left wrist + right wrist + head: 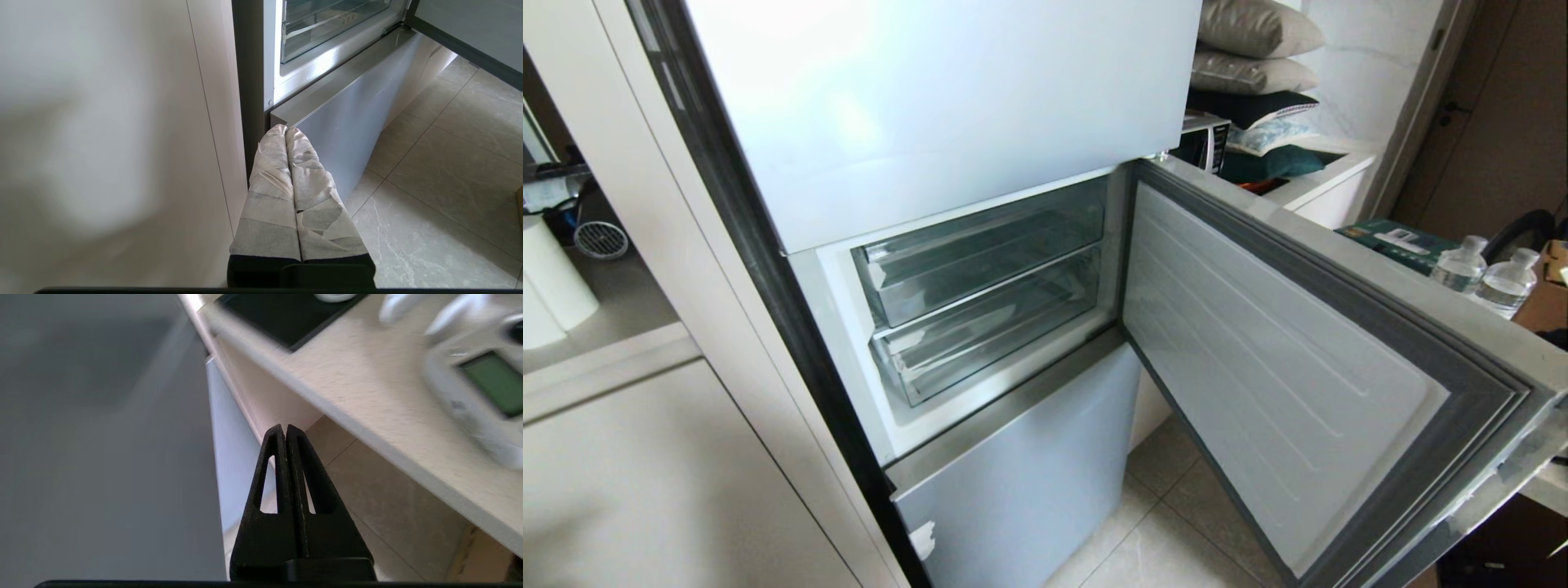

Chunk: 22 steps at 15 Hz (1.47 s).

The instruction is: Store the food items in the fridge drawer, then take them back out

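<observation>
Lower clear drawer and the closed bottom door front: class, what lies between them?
In the head view, a white inner ledge, then a grey metallic strip, separates the lower drawer from the bottom door front.

Kitchen corner around an open fridge

The middle fridge door [1282, 367] swings wide to the right, its ribbed inner panel and grey seal showing. Beyond that door's top edge, two water bottles [1486, 273] stand side by side next to a green box [1398, 242]. Behind the door's hinge, pillows [1254, 49] are stacked on a white counter [1327, 184], with a small dark appliance [1202, 140] beside them. Below the door lies a pale tiled floor [1168, 523]. Well to the door's left stands a cream cabinet [645, 457], with a white roll [551, 273] above it.
</observation>
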{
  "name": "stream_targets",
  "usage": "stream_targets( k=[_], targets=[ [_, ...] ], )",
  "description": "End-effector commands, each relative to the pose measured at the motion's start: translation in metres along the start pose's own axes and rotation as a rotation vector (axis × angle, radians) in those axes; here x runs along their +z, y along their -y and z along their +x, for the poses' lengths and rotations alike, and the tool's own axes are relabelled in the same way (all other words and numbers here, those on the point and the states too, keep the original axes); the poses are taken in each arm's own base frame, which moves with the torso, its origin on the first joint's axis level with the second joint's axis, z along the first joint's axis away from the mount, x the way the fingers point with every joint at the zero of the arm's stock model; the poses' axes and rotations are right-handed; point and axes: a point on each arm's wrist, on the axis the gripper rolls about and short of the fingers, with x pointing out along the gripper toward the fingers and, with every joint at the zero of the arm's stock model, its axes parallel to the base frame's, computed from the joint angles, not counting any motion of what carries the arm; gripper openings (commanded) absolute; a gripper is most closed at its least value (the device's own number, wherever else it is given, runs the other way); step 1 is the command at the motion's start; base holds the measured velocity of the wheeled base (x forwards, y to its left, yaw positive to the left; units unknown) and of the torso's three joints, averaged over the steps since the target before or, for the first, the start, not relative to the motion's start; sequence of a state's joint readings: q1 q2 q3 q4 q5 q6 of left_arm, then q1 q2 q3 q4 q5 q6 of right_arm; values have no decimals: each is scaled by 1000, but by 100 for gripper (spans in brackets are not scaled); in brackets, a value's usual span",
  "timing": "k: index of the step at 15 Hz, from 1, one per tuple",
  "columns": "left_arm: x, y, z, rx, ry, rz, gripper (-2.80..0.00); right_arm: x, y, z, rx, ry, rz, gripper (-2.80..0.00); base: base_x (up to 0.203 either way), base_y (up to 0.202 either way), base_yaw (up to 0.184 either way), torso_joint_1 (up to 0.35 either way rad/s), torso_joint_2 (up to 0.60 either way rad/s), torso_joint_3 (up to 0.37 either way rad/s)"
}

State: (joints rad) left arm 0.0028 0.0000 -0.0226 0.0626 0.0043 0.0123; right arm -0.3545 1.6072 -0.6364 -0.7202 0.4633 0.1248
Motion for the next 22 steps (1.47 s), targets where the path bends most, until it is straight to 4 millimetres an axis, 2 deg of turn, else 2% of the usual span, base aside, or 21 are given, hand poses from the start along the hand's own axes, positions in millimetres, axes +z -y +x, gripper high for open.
stream_targets(
  k=[1, 3, 5, 9, 12, 16, 17, 19, 20, 22],
  targets=[
    [0, 0, 0, 1, -2, 0, -280, -9, -23, 15, 79, -39, -23, -280, 0, 0, 0, 0, 0, 0],
    [0, 0, 0, 1, -3, 0, -280, -12, -42, 22, 140, -53, -46, -280, 0, 0, 0, 0, 0, 0],
    [0, 0, 0, 1, -1, 0, -280, -13, -71, 30, 193, -55, -78, -280, 0, 0, 0, 0, 0, 0],
    [0, 0, 0, 1, -3, 0, -280, -24, -161, 51, 274, -7, -168, -280, 0, 0, 0, 0, 0, 0],
    [0, 0, 0, 1, -1, 0, -280, -52, -229, 93, 294, 18, -237, -280, 0, 0, 0, 0, 0, 0],
    [0, 0, 0, 1, -1, 0, -280, -78, -304, 166, 356, 141, -228, -280, 0, 0, 0, 0, 0, 0],
    [0, 0, 0, 1, -3, 0, -280, -84, -318, 180, 356, 185, -213, -280, 0, 0, 0, 0, 0, 0],
    [0, 0, 0, 1, -2, 0, -280, -90, -330, 186, 353, 226, -192, -280, 0, 0, 0, 0, 0, 0],
    [0, 0, 0, 1, -1, 0, -280, -86, -331, 179, 354, 235, -187, -280, 0, 0, 0, 0, 0, 0],
    [0, 0, 0, 1, -1, 0, -280, -74, -326, 150, 360, 244, -181, -280, 0, 0, 0, 0, 0, 0]
  ],
)
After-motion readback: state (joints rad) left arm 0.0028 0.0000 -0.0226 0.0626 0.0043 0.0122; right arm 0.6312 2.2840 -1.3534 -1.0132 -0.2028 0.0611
